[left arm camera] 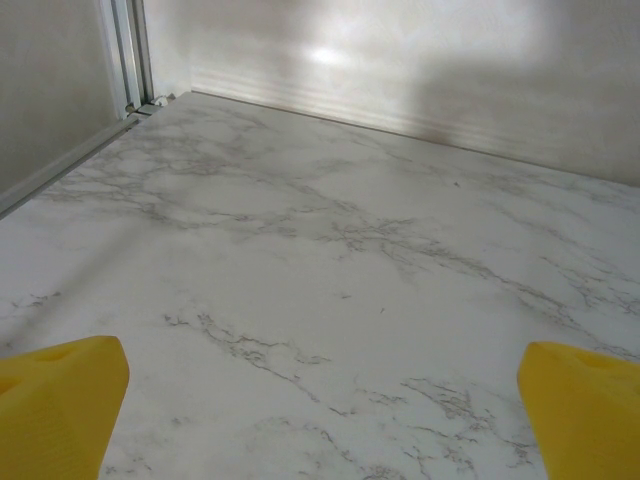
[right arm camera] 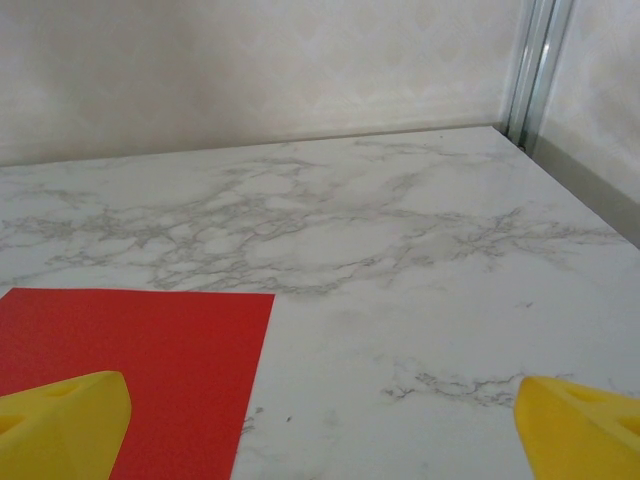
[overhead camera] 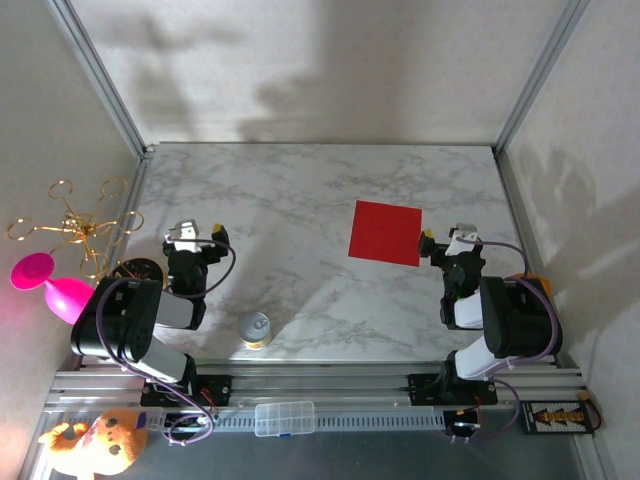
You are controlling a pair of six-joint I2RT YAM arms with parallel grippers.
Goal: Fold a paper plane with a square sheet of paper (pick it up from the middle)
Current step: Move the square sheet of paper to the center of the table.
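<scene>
Paper lies flat and unfolded: you'll find the square sheet of paper [overhead camera: 385, 232] right of centre in the top view, on the marble table [overhead camera: 280, 190]. Your right gripper [overhead camera: 447, 237] sits just beside its right edge, jaws spread wide. In the right wrist view the yellow finger [right arm camera: 60, 420] at lower left overlaps the red sheet, but does not touch it. Your left gripper [overhead camera: 196, 233] is at centre left, well apart from the sheet, jaws also spread, bare marble between them. A small tin [overhead camera: 256, 330] stands near the table's bottom edge.
</scene>
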